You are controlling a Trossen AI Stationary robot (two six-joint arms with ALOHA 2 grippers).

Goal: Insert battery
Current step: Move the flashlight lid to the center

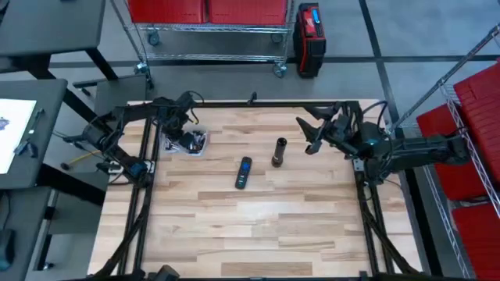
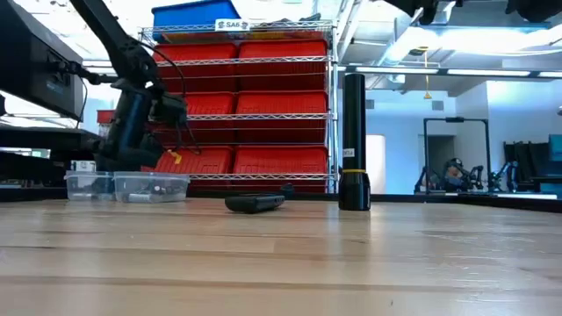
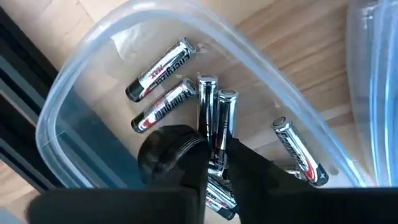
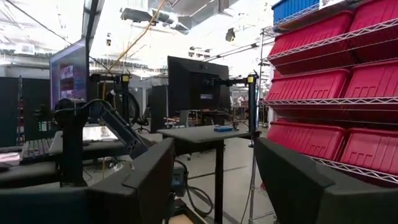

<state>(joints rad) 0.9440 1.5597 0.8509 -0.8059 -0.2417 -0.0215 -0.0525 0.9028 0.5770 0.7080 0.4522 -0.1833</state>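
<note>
Inside the clear plastic container (image 3: 74,106) at the table's far left, loose batteries (image 3: 158,68) are lying scattered; the left gripper (image 3: 214,149) is reaching down among them, its fingers narrowed around two side-by-side cells, though a firm hold cannot be confirmed. Nothing is lifted yet — the task is judged to be at its opening step. Near the table's middle, the black remote (image 1: 244,172) is lying flat and the dark flashlight (image 1: 279,152) is standing upright, both untouched. Beyond the flashlight, the right gripper (image 1: 316,134) is waiting above the table — fingers spread wide, holding nothing.
</note>
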